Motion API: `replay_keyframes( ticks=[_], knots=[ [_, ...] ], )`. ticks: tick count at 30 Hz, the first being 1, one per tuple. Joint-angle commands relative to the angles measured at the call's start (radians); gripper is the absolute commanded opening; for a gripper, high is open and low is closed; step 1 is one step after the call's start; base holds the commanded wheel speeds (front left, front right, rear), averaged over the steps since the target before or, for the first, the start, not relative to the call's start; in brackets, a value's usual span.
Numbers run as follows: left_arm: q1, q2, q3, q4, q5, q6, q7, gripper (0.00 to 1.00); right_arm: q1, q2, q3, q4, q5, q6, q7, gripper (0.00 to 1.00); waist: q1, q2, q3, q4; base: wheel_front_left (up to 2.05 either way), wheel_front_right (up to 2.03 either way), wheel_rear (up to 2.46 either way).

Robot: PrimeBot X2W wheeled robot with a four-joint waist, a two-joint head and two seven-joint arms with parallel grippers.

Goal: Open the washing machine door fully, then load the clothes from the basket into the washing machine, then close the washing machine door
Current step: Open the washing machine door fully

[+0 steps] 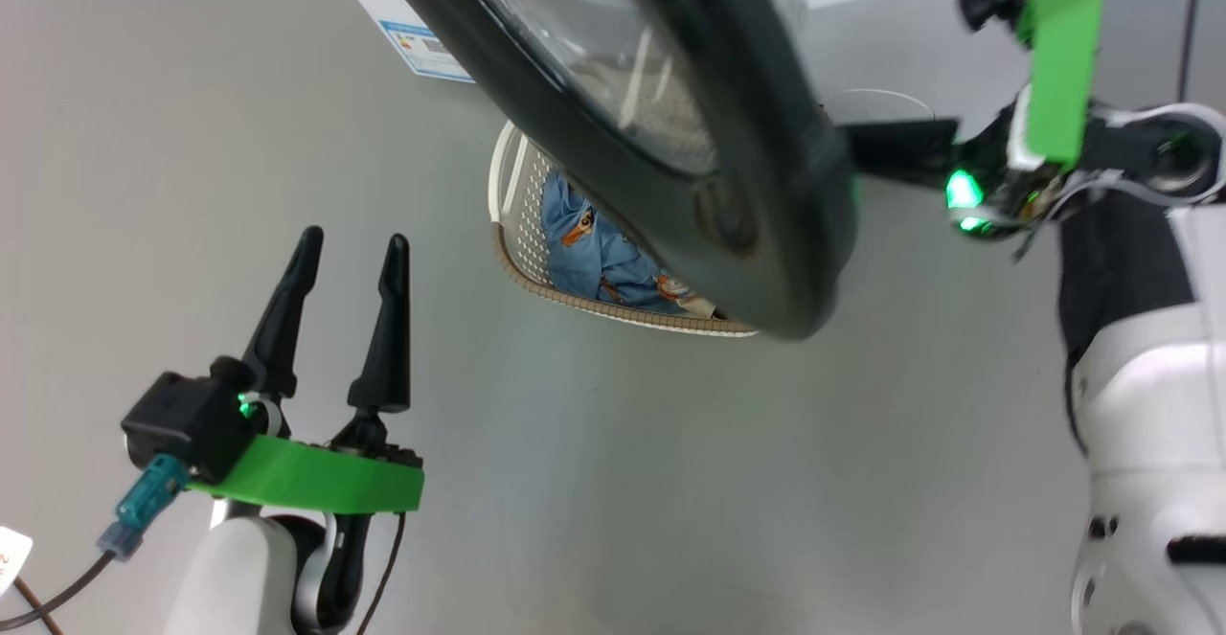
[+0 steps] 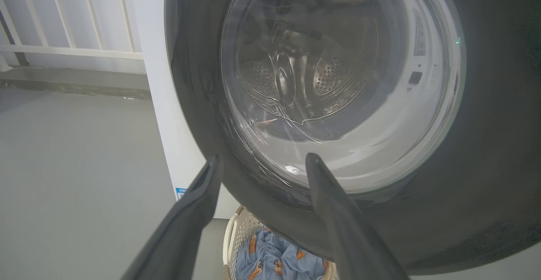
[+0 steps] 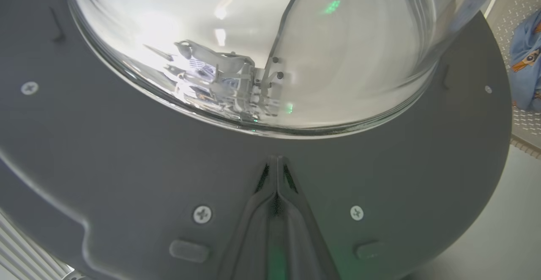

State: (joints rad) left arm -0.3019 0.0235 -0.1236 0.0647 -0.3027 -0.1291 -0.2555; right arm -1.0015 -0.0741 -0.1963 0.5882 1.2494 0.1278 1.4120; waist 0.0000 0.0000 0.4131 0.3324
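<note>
Right hand (image 3: 277, 161), closed, at the door (image 3: 127, 145); basket (image 1: 509, 261) holds clothes (image 1: 586, 254).

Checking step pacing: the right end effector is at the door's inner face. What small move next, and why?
Probably push the washing machine door slightly further open with the right end effector: its shut tips sit against the grey inner face, and the door hangs over the basket of clothes.

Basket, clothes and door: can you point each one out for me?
Basket (image 1: 522, 223): head view, on its perforated white wall.
Clothes (image 1: 586, 254): head view, on the blue fabric inside the basket.
Door (image 1: 766, 233): head view, on its black frame below the glass.
</note>
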Motion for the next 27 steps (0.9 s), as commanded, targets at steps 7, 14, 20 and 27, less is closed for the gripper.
replay_keyframes(
  ticks=[7, 14, 20, 27],
  knots=[
    [0.018, 0.027, 0.032, -0.034, 0.013, -0.002, -0.006, 1.0, 0.11, 0.024, 0.175, -0.08, 0.108, 0.003, -0.074, 0.0, 0.0, 0.0, -0.001, 0.006, 0.0, 0.0, 0.0],
    [0.017, 0.027, 0.034, -0.036, 0.009, -0.002, -0.006, 1.0, 0.165, 0.024, 0.325, -0.12, 0.213, 0.003, -0.159, 0.0, 0.0, 0.0, -0.001, 0.01, 0.0, 0.0, 0.0],
    [0.017, 0.027, 0.038, -0.034, 0.007, -0.002, -0.006, 1.0, 0.186, 0.024, 0.428, -0.122, 0.278, 0.003, -0.223, 0.0, 0.0, 0.0, -0.007, 0.01, 0.0, 0.0, 0.0],
    [0.018, 0.027, 0.041, -0.03, 0.01, -0.002, -0.006, 1.0, 0.186, 0.024, 0.501, -0.108, 0.335, 0.003, -0.287, 0.0, 0.0, 0.0, -0.014, 0.008, 0.0, 0.0, 0.0]
  ],
)
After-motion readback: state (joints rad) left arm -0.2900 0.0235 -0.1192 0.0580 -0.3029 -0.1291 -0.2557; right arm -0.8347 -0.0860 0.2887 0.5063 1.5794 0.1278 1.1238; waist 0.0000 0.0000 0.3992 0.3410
